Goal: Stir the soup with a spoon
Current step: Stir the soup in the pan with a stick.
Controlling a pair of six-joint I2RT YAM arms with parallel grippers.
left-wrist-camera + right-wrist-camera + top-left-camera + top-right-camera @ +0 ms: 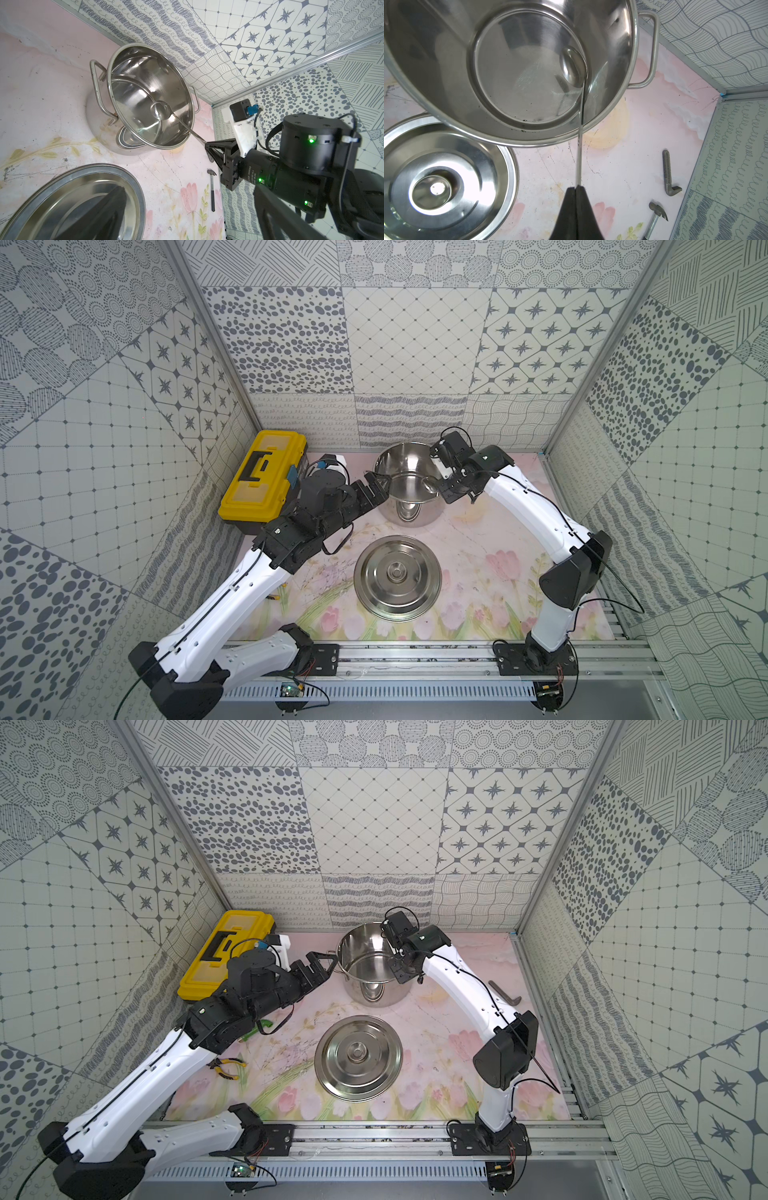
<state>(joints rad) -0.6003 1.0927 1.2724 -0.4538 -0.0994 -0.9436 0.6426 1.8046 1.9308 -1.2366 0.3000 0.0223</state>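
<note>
R gripper [576,188] clamped tight on handle end of steel ladle [160,111], its bowl low inside the pot [612,31] near the wall; L gripper [326,969] spread wide, holding nothing, just beside pot's rim.

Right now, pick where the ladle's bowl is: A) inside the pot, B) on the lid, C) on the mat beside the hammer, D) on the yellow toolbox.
A: the ladle has its round bowl down inside the steel pot, near the wall; the lid lies apart on the mat.
</note>
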